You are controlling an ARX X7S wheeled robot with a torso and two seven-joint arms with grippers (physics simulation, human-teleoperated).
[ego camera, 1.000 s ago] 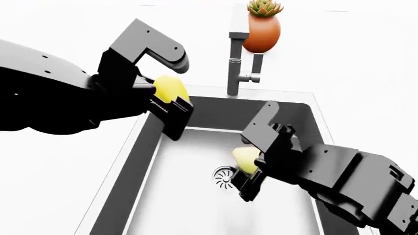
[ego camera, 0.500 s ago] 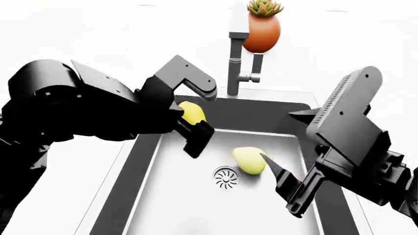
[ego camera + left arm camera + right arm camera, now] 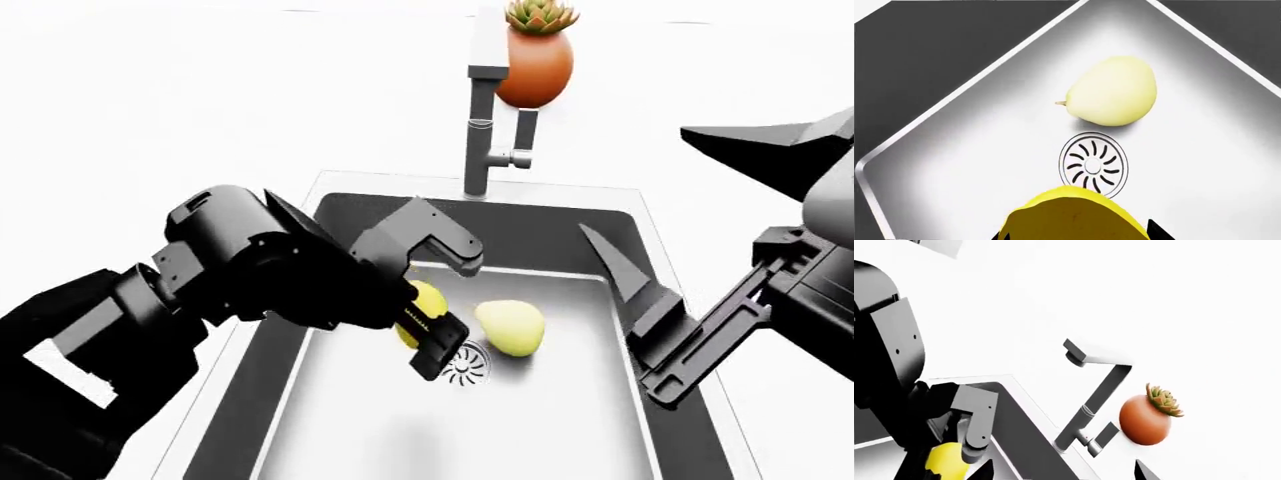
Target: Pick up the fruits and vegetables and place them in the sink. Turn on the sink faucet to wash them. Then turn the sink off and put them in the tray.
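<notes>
Over the sink (image 3: 627, 215), the left gripper (image 3: 430, 318) clamps a half-hidden lemon (image 3: 427, 300); the right gripper (image 3: 641, 330) gapes empty.

You have a plain white counter (image 3: 160, 120) filling the head view. The sink (image 3: 534, 228) is recessed into it at lower centre, its grey faucet (image 3: 478, 130) rising from the counter just behind the basin's far rim, top centre. An orange-brown pot with a succulent (image 3: 537, 55) stands on the counter behind the faucet, slightly right.
</notes>
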